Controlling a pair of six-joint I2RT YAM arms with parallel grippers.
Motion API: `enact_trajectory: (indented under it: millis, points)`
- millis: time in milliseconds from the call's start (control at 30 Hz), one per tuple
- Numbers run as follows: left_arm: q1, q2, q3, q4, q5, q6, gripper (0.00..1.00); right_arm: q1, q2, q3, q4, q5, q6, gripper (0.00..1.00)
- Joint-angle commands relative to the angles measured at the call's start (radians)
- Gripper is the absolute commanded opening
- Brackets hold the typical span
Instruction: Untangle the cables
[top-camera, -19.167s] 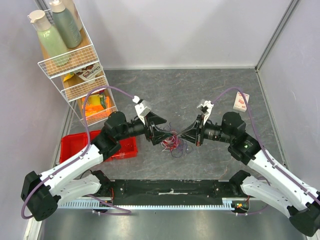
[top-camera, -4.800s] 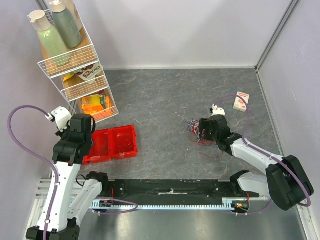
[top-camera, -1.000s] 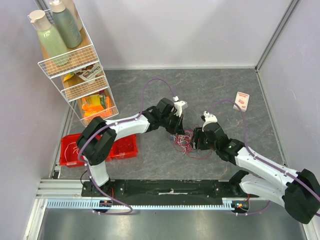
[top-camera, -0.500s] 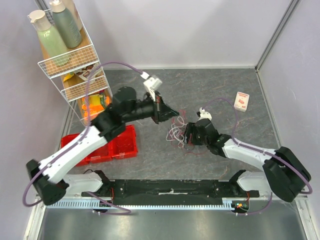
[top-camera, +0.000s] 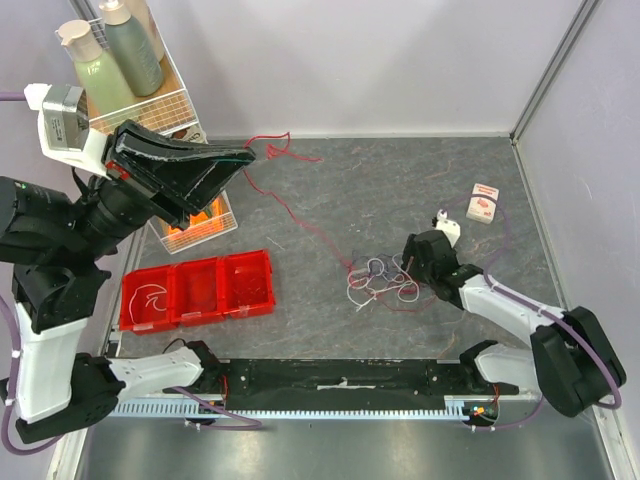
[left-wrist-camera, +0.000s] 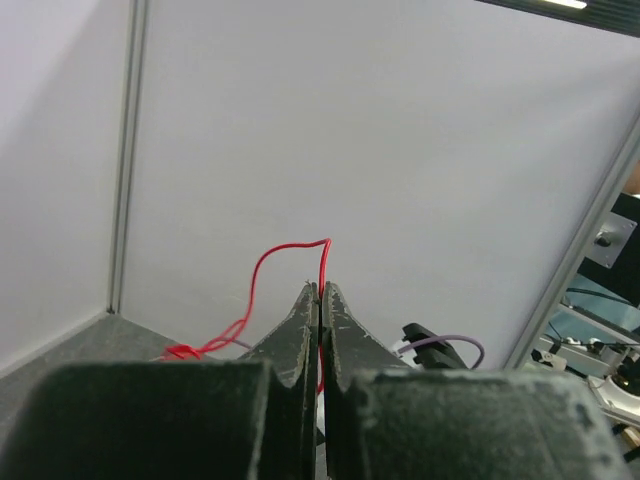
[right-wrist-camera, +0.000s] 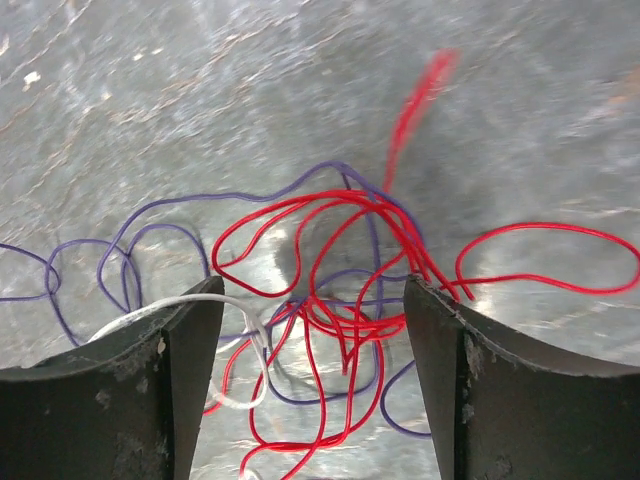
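A: Near edge first. What's there?
B: Red tray (top-camera: 197, 292) on the bench (top-camera: 330, 190), near-left part, three compartments. There's a thin white curl (top-camera: 152, 301) in the leftmost one, can't tell what it is.

A: Cables?
B: The cables (top-camera: 380, 282) sit in a loose tangle on the bench, right of middle and closer to the near edge than the far one. Red, dark purple and white strands cross each other. In the wrist view, red loops (right-wrist-camera: 340, 260) lie over purple (right-wrist-camera: 150, 235), and a white strand (right-wrist-camera: 205, 303) is low on the left.

A: Right arm?
B: The right fingers (top-camera: 405, 266) are low, just on the right side of the tangle. They're spread wide and grip nothing. The wrist view shows the tangle on the bench between the two tips.

A: Further back?
B: Small box (top-camera: 483, 203) by the right edge, well apart from the tangle.

A: Left arm?
B: Raised high over the far-left corner. The left fingers (top-camera: 240, 156) are pressed together on the red cable (top-camera: 300, 217). That strand runs diagonally from the tangle up to them. Its free end curls past the tips toward the far edge.

A: Anything behind?
B: Wire rack (top-camera: 150, 120) in the far-left corner, bottles (top-camera: 100, 75) on top, packets on the lower shelves.
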Motion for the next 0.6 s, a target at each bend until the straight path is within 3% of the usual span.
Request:
enact_trajectory:
  millis: [0, 100, 233, 433, 567]
  points:
    - [-0.004, 0.054, 0.03, -0.134, -0.065, 0.054, 0.02, -0.039, -0.068, 0.04, -0.119, 0.147, -0.046, 0.81]
    - [-0.001, 0.051, 0.018, -0.118, -0.042, 0.042, 0.02, -0.041, -0.078, 0.081, -0.167, 0.151, -0.121, 0.83]
    - [-0.002, 0.053, -0.022, -0.112, -0.031, 0.024, 0.02, -0.027, -0.129, 0.165, -0.23, 0.025, -0.252, 0.85]
    - [-0.001, 0.045, -0.071, -0.1, -0.06, 0.042, 0.02, 0.111, -0.262, 0.309, -0.346, -0.049, -0.353, 0.91]
    - [-0.002, 0.05, -0.07, -0.112, -0.072, 0.058, 0.02, 0.151, -0.339, 0.343, -0.338, -0.321, -0.404, 0.91]
